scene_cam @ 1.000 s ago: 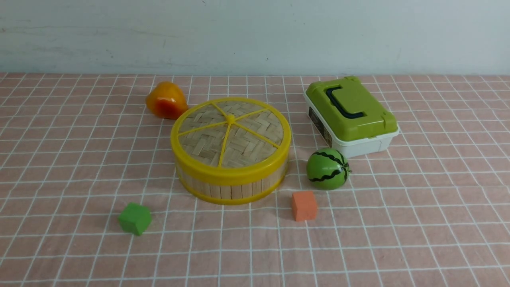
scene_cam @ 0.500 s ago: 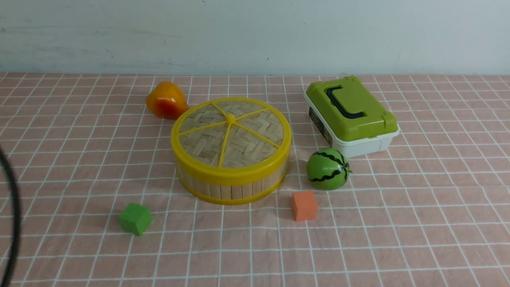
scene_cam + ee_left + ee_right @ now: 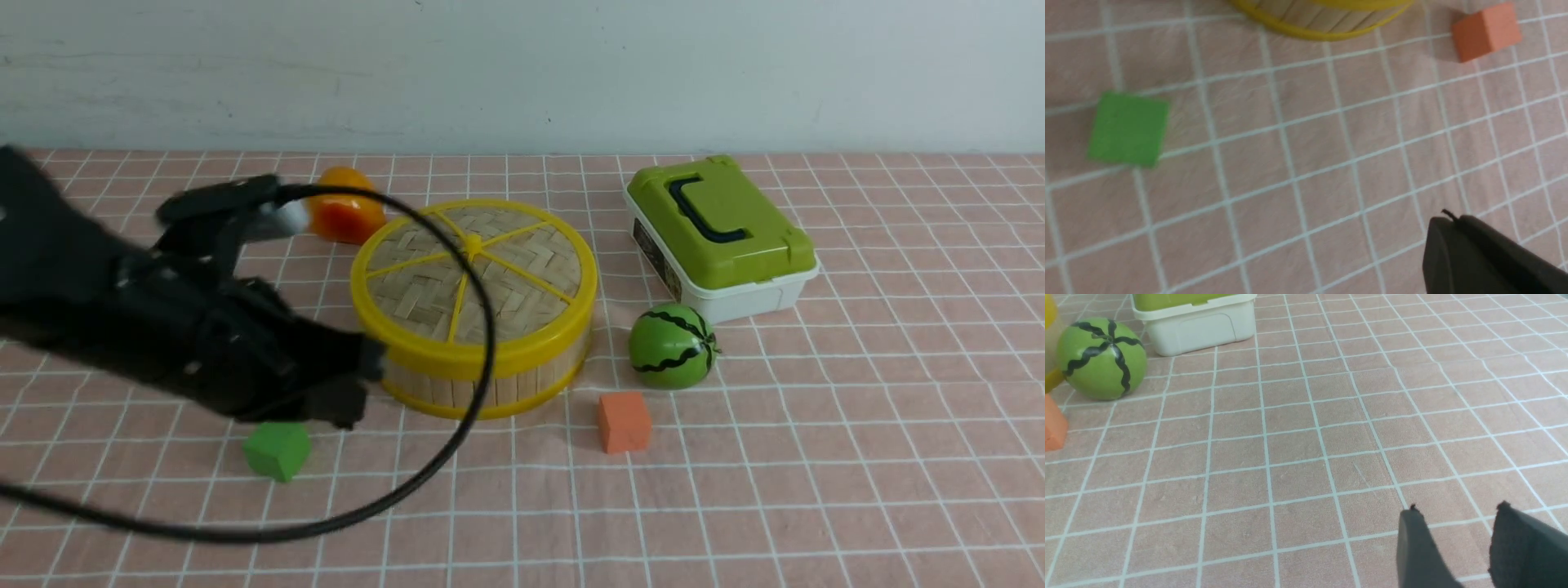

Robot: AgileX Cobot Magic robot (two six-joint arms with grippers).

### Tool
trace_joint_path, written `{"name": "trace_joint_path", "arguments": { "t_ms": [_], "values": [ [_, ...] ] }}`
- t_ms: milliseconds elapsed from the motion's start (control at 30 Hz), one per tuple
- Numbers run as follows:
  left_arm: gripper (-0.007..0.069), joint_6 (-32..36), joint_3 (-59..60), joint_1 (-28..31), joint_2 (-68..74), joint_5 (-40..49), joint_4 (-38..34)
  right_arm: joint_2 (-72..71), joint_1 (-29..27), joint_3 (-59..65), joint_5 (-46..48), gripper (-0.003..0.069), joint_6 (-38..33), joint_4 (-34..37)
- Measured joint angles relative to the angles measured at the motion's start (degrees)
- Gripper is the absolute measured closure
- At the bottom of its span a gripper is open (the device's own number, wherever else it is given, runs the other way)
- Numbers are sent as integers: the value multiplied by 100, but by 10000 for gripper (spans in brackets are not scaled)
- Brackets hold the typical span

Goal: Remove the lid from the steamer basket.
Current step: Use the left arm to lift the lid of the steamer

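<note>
- Lid [image 3: 473, 273] sits flat and closed on the steamer basket [image 3: 490, 390], its yellow rim square on the basket's top rim all the way round.
- Steamer basket stands about mid-table, a little nearer the far edge than the near one, on the pink checked cloth [image 3: 816, 490].
- Left gripper [image 3: 359, 384] hangs well above the cloth, on the basket's side facing the left edge. It is smeared in the front view, but it is clear of the slats.
- Only one dark finger [image 3: 1470, 257] shows in the left wrist view, so I cannot tell whether that claw is spread or pressed together.
- Black cable [image 3: 490, 327] loops out from the left arm and crosses in front of the lid and basket.
- Right gripper [image 3: 1457, 508] shows only in its own wrist view, with its two tips spread, bare cloth between them and nothing pinched.
- Green cube [image 3: 277, 447] lies toward the near edge, just under the left gripper.
- Orange cube [image 3: 624, 421] lies near the basket on its near-right side, and the toy watermelon [image 3: 671, 345] sits just behind that cube.
- Green-lidded white box [image 3: 718, 233] rests toward the far-right part of the table, apart from the basket.
- Orange-yellow toy fruit [image 3: 347, 214] lies close behind the basket toward the far-left, partly hidden by the arm.
</note>
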Motion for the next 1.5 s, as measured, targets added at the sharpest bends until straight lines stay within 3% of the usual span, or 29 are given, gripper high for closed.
{"name": "trace_joint_path", "arguments": {
  "t_ms": [300,367,433,467,567,700,900,1067,1500],
  "values": [
    [608,-813,-3117,-287,2004,884,1473,0,0,0,0,418,0,0],
    [574,-832,-3622,-287,2349,1033,1593,0,0,0,0,418,0,0],
    [475,-832,-4418,-287,2908,1241,1692,0,0,0,0,418,0,0],
    [475,-832,-4478,-287,2908,1254,1692,0,0,0,0,418,0,0],
    [347,-832,-5514,-287,3656,1520,1875,0,0,0,0,418,0,0],
    [280,-832,-6644,-287,4534,2041,2120,0,0,0,0,418,0,0],
    [273,-832,-7563,-353,5247,2426,2400,0,0,0,0,418,0,0],
    [298,-832,-7723,-647,5501,2338,3112,0,0,0,0,418,0,0],
    [399,-1032,-7746,-762,5667,2304,3190,0,0,0,0,418,0,0]
  ]
}}
